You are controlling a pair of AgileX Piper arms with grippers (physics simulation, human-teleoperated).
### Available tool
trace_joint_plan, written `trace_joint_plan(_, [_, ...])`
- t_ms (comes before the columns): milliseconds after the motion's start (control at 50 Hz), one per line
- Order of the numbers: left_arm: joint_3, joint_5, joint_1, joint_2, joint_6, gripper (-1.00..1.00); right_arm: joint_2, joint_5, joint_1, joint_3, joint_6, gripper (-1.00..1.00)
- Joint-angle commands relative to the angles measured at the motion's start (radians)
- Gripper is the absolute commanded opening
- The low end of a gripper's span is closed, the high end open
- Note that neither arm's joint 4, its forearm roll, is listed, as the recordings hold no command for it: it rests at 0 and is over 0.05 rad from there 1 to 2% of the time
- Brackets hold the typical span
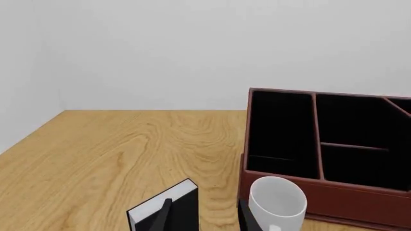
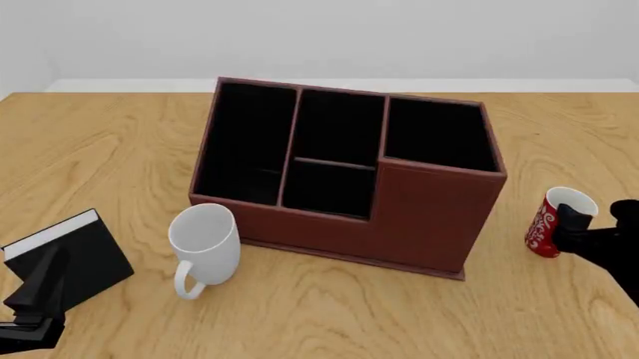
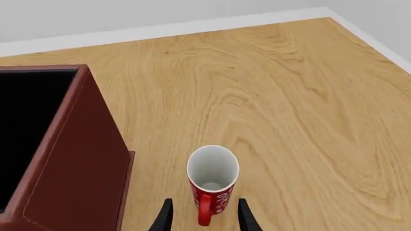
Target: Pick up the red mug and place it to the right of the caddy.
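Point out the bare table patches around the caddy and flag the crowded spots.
Bare wood lies left of the caddy and behind it, and along the front between the white mug and the red mug. Crowded: front-left, where the white mug, black box and left gripper cluster, and the right side, with the red mug and right gripper.

The table [image 2: 120, 142] looks like light wood with a fine, faint grain and a smooth, faintly satin finish, while the caddy [image 2: 429, 213] to the left of the right gripper [image 3: 202, 211] has a reddish-brown leather look, matt, with flat black lining inside. Just ahead of that gripper's matt black fingers [image 3: 245, 217], the red mug [image 3: 212, 185] looks like glazed ceramic, red patterned with white outside and plain white inside. Beside the left gripper [image 1: 205, 216], the white mug [image 1: 277, 202] looks smooth and softly glossy, and the black box [image 1: 168, 208] is matt with a white edge.
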Motion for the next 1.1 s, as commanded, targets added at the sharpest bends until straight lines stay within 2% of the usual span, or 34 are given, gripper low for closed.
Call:
trace_joint_plan(20, [0.0, 0.0, 0.0, 0.0, 0.0, 1.0, 0.033, 0.001, 0.003, -0.019, 0.009, 1.0])
trace_joint_plan(1100, [0.0, 0.0, 0.0, 0.0, 0.0, 1.0, 0.242, -0.128, -0.011, -0.014, 0.02, 1.0])
